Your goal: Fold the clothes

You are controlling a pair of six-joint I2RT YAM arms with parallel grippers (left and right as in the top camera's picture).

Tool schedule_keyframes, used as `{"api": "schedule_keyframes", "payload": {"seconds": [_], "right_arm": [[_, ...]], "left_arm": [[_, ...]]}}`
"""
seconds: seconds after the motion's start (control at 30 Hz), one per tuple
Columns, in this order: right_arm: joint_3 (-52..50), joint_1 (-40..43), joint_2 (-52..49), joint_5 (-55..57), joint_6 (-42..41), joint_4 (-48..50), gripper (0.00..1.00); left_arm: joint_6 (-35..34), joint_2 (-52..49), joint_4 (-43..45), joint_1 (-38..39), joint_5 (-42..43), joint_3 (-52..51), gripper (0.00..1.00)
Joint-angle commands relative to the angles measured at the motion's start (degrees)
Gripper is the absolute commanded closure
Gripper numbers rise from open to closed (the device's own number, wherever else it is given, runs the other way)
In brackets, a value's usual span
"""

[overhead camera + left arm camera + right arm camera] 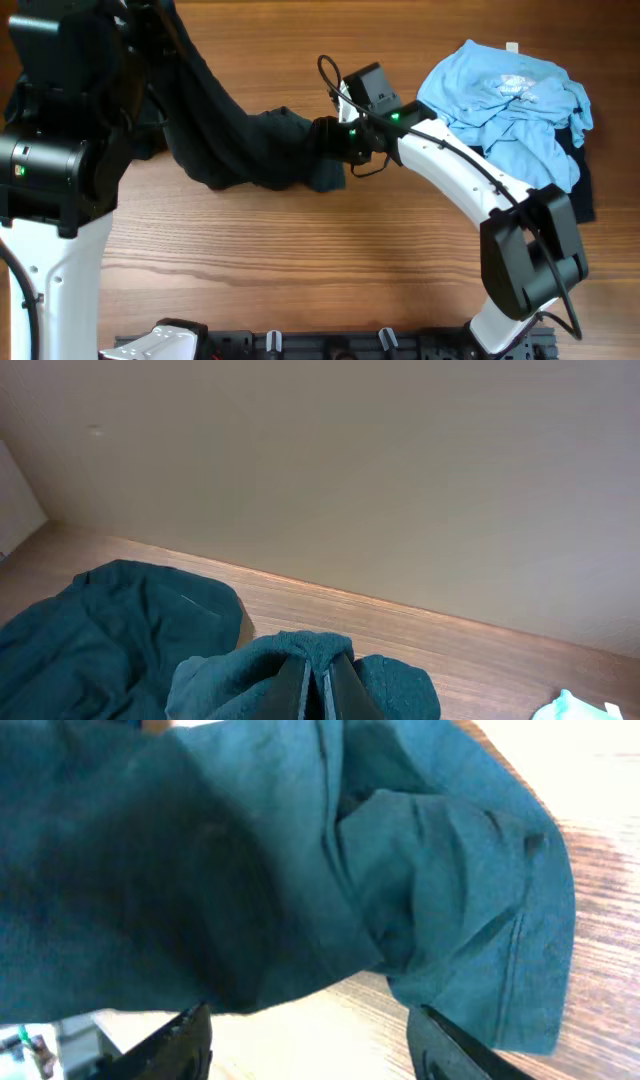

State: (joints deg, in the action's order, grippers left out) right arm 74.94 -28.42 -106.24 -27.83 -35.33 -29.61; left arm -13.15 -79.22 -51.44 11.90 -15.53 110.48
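Green shirt: we are holding one end.
Left gripper: pinching the shirt — tight.
Right gripper: hanging open — beside it.

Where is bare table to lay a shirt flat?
Free: the wood strip on the robot's side of the dark green shirt, between the left arm and right arm. Crowded: far right, under the light blue shirt.

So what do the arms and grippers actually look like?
The left arm and right arm have curved white links and bulky black joint housings, each with a small green light. A thin black cable loops at the right wrist. The left gripper and right gripper each have two flat black fingers.
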Motion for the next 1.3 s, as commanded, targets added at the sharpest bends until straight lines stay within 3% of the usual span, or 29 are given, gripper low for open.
{"api": "schedule_keyframes", "payload": {"seconds": [0.0, 0.13, 0.4, 0.47, 0.7, 0.97, 1.07, 1.27], "right_arm": [[-1.5, -0.2, -0.5, 1.0, -5.5, 2.1, 0.27], [-1.6, -1.1, -1.8, 1.0, -7.2, 2.9, 0.20], [-1.6, -4.1, -6.3, 0.8, -9.9, 6.5, 0.23], [-1.6, -4.2, -6.7, 0.9, -9.8, 7.4, 0.28], [-1.6, -4.1, -6.8, 1.0, -9.6, 11.5, 0.62], [-1.3, -2.2, -6.8, 1.9, -3.7, 12.7, 0.83], [-0.9, -1.0, -6.8, 2.0, -0.4, 13.0, 0.89], [2.1, 2.4, -6.2, 1.9, 6.9, 8.4, 0.89]], "left_arm": [[0.3, 0.5, 0.4, 0.0, -0.3, 0.5, 0.96], [0.3, 0.5, 0.4, 0.0, -0.3, 0.5, 0.96], [0.3, 0.4, 0.3, 0.0, -0.3, 0.5, 0.96], [0.3, 0.4, 0.3, 0.0, -0.3, 0.5, 0.96], [0.3, 0.5, 0.3, 0.0, -0.4, 0.5, 0.96], [0.3, 0.5, 0.3, 0.0, -0.4, 0.5, 0.96], [0.3, 0.5, 0.3, 0.0, -0.3, 0.5, 0.96], [0.3, 0.5, 0.3, 0.0, -0.4, 0.5, 0.96]]}}
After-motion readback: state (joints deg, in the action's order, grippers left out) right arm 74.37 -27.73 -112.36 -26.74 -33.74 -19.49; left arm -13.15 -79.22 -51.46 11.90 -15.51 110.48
